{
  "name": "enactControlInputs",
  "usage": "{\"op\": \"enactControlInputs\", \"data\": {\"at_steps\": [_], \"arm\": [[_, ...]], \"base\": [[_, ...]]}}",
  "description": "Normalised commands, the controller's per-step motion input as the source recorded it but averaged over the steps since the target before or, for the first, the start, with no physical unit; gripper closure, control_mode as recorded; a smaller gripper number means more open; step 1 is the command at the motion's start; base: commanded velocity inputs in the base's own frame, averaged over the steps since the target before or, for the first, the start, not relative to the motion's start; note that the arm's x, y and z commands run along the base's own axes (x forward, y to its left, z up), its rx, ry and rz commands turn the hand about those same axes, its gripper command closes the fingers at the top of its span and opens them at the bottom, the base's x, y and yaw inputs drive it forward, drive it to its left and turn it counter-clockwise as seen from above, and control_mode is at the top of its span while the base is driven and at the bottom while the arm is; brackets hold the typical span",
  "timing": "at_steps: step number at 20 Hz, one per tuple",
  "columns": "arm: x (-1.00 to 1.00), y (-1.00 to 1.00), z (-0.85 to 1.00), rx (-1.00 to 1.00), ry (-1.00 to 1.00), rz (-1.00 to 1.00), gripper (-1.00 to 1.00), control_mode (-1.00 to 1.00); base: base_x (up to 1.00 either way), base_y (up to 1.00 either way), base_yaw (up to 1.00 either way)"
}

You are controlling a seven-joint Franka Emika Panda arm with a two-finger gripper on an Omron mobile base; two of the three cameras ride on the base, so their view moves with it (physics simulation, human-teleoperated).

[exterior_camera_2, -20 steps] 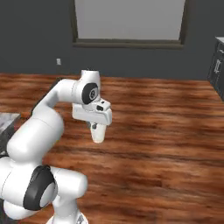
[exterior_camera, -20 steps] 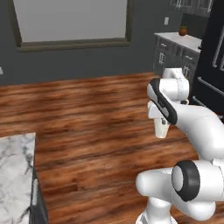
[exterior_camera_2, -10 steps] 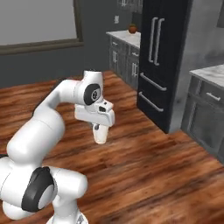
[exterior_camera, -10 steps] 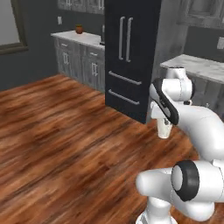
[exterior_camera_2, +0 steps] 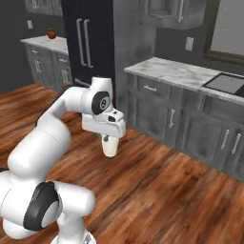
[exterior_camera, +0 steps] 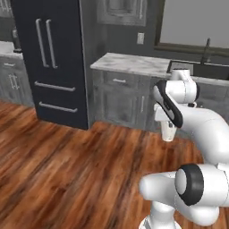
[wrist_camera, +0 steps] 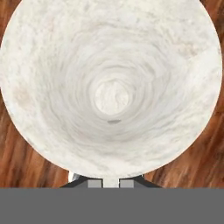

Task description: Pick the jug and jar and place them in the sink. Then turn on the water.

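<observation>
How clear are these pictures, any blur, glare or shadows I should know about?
Left base view: soft and slightly blurred, with even flat light and no hard shadows; the sink looks dim and vague. Right base view: similar softness, the jug in the shut gripper has fuzzy edges. Hand view: the jug's inside sits very close, smeared and pale, no glare.

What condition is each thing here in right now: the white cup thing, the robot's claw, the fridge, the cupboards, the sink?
Jug: upright, hanging under the claw above the wooden floor, empty inside.
Claw: shut on the jug's handle.
Fridge: doors closed.
Cabinet doors: closed.
Sink: set into the counter; whether anything is inside cannot be told.
Faucet: no water stream visible.
</observation>
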Motion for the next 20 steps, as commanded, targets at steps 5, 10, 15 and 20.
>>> {"op": "enactControlInputs", "data": {"at_steps": [5, 10, 15, 20], "arm": [[0.00, 0.00, 0.00, 0.00, 0.00, 0.00, 1.00, 1.00], [0.00, 0.00, 0.00, 0.00, 0.00, 0.00, 1.00, 1.00], [0.00, 0.00, 0.00, 0.00, 0.00, 0.00, 1.00, 1.00], [0.00, 0.00, 0.00, 0.00, 0.00, 0.00, 1.00, 1.00]], "base": [[0.29, -0.04, -0.73], [0.52, -0.17, -0.50], [0.79, -0.12, -0.20], [0.74, -0.32, -0.17]]}}
